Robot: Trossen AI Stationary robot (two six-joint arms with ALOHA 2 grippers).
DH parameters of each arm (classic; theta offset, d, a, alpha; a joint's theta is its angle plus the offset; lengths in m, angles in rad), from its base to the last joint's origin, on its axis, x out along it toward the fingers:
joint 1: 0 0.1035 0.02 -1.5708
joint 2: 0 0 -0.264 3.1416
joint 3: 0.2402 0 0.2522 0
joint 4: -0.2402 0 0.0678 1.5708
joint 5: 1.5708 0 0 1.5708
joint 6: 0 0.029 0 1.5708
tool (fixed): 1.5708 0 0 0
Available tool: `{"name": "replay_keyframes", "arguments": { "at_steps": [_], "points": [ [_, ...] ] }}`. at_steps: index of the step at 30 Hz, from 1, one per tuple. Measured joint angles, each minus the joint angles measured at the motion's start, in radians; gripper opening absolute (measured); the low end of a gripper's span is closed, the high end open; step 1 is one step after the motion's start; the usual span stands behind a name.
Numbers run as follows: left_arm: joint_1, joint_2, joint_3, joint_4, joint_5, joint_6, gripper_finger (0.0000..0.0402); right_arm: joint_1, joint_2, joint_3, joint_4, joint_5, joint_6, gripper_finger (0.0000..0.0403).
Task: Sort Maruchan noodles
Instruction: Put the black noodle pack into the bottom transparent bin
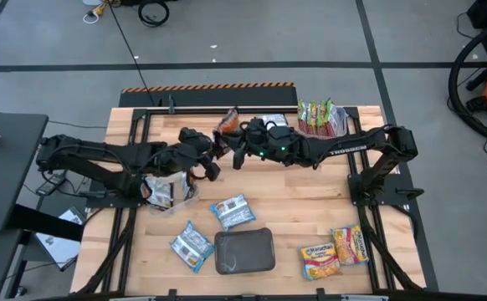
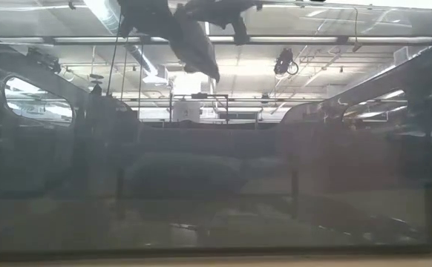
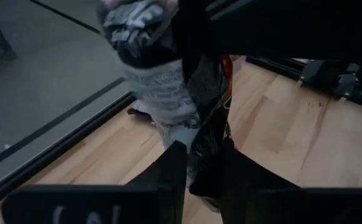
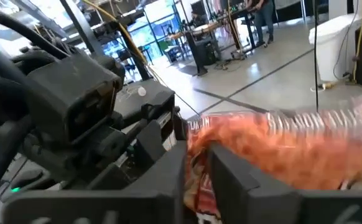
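High view: the left gripper [image 1: 217, 149] and right gripper [image 1: 232, 149] meet above the table's far middle, both at one dark red-brown packet [image 1: 226, 125]. In the wrist views, each gripper's jaws stand narrowly apart with the packet [image 4: 280, 149] between them, pinching it. The other packets lie well apart from the jaws.

You're in a big open lab or workshop hall: polished grey concrete floor [image 1: 310, 33] with dark seam lines across the top of the high view. In the low view, exposed ceiling ducts [image 2: 112, 18] and strip lights run overhead, and workbenches [image 4: 218, 31] stand upper centre in the right wrist view.
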Motion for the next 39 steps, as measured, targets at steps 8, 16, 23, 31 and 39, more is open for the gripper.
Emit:
{"name": "replay_keyframes", "arguments": {
  "at_steps": [8,16,23,31,39],
  "points": [
    [0.005,-0.082,0.08,-0.268,0.123,-0.12,0.0043,-0.034,-0.082,0.0,-0.065,-0.002,-0.044,0.0183],
    [-0.04,-0.135,0.322,-0.897,0.363,-0.659,0.0005,-0.04,-0.204,0.002,-0.187,-0.003,-0.156,0.0218],
    [-0.225,-0.147,0.346,-1.242,0.456,-1.124,0.0004,-0.04,-0.235,0.002,-0.291,-0.003,-0.161,0.0215],
    [-0.307,-0.138,0.17,-1.238,0.383,-1.437,0.0003,-0.04,-0.227,0.001,-0.312,-0.003,-0.158,0.0215],
    [-0.26,-0.129,-0.038,-0.98,0.355,-1.458,0.0003,-0.042,-0.229,0.001,-0.329,-0.003,-0.16,0.0215]
  ]
}}
